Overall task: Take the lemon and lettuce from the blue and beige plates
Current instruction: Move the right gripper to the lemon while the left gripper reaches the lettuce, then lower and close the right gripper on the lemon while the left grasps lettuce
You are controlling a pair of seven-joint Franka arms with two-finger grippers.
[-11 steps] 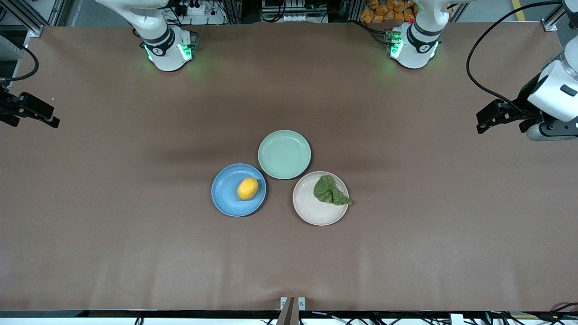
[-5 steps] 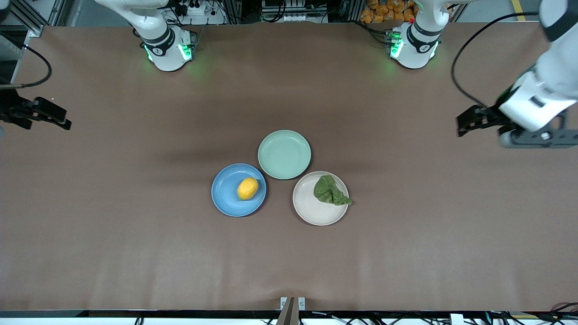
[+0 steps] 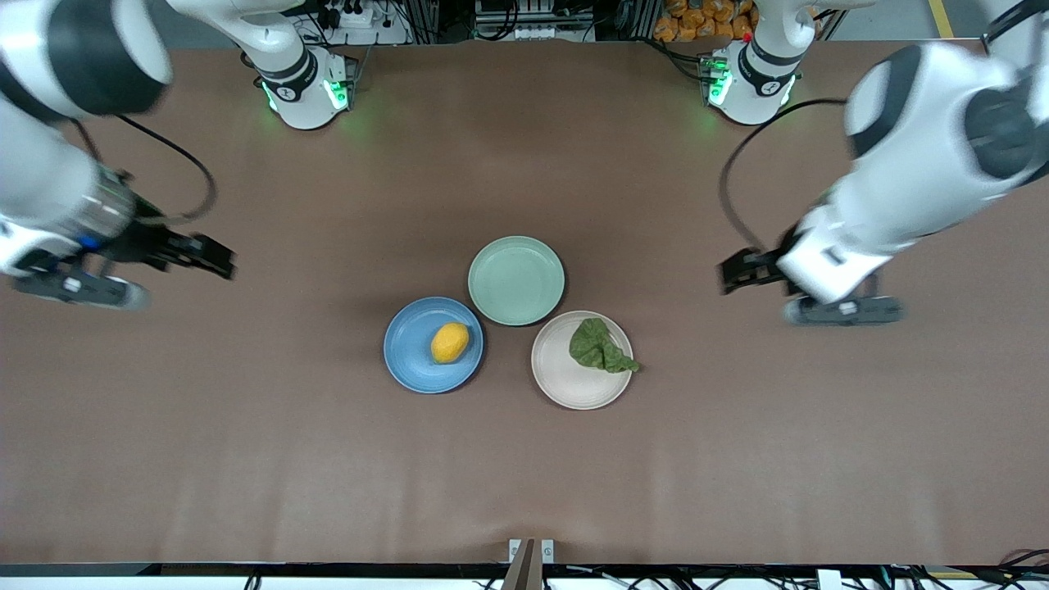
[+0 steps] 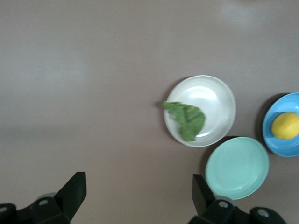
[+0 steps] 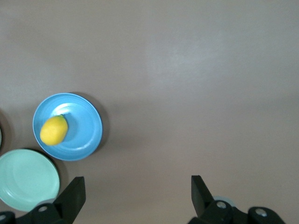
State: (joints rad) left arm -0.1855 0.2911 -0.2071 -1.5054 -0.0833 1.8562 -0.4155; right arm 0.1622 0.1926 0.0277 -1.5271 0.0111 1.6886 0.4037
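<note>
**Sam:** So, where are the two things we want?

**Me:** My lemon (image 3: pixel 450 342) sits on the blue plate (image 3: pixel 410 356), a bit toward the side where the green plate (image 3: pixel 516 280) is. The lettuce (image 3: pixel 600 347) lies on the beige plate (image 3: pixel 565 381), and its pointy tail hangs over the rim toward the left arm's end of the table.

**Sam:** And your grippers?

**Me:** Both are up in the air with nothing in them. My left gripper (image 3: pixel 733 273) is over bare table (image 3: pixel 246 459) toward the left arm's end, well apart from the plates. My right gripper (image 3: pixel 215 258) is over bare table toward the right arm's end. In each wrist view I see the two fingers spread wide.

**Sam:** Which arm takes which?

**Me:** I think the left one goes for the lettuce, because the beige plate is the one closest to it. The right one goes for the lemon, since the blue plate faces its end.

**Sam:** How does the lemon lie?

**Me:** Its long way looks tilted, one tip pointing at the green plate, though it is hard to be sure. I would close my fingers across its short way
</note>
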